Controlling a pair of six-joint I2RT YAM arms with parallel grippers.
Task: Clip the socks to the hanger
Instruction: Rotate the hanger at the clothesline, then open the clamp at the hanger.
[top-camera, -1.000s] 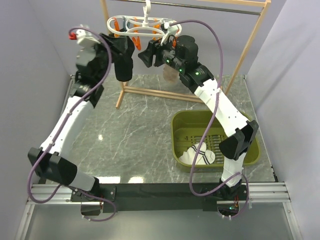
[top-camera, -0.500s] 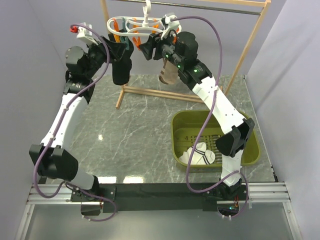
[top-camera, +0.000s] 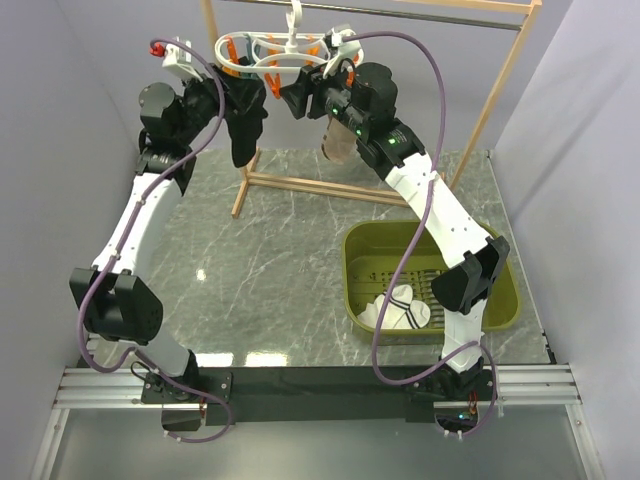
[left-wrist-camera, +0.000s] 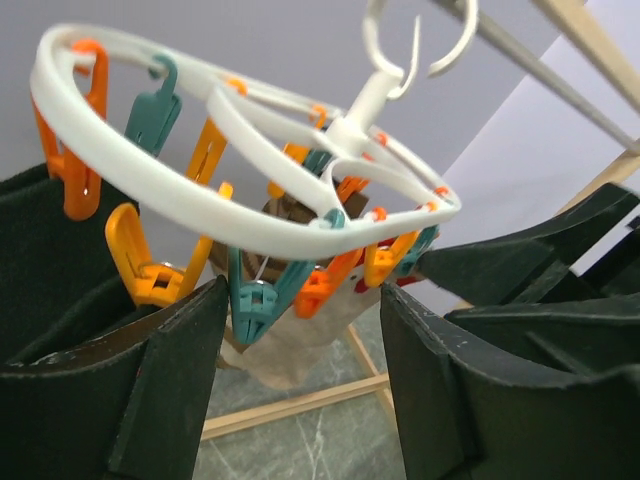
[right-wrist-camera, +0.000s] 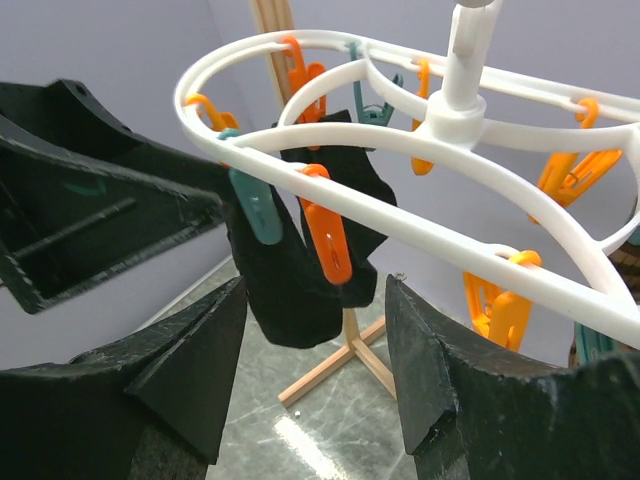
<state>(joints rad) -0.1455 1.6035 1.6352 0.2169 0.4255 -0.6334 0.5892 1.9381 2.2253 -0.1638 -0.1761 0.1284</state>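
Observation:
The white oval hanger (top-camera: 285, 52) with orange and teal clips hangs by its hook from the rack's bar. Two white socks (top-camera: 400, 308) lie in the green basket. My left gripper (top-camera: 236, 95) is open and empty just left of and below the hanger. In the left wrist view (left-wrist-camera: 305, 300) a teal clip (left-wrist-camera: 255, 300) hangs between its jaws under the hanger ring (left-wrist-camera: 240, 215). My right gripper (top-camera: 300, 100) is open and empty under the hanger's middle. In the right wrist view (right-wrist-camera: 315, 290) an orange clip (right-wrist-camera: 330, 235) hangs just above its jaws.
A black sock (top-camera: 244, 140) and a tan sock (top-camera: 340, 145) hang from the hanger's clips. The tall wooden rack (top-camera: 490, 100) stands at the back with its foot (top-camera: 310, 187) on the marble table. The green basket (top-camera: 500, 300) sits at the right.
My left arm has turned its gripper at the hanger's left side. My right gripper rose a little to the hanger, then held. Both stayed open.

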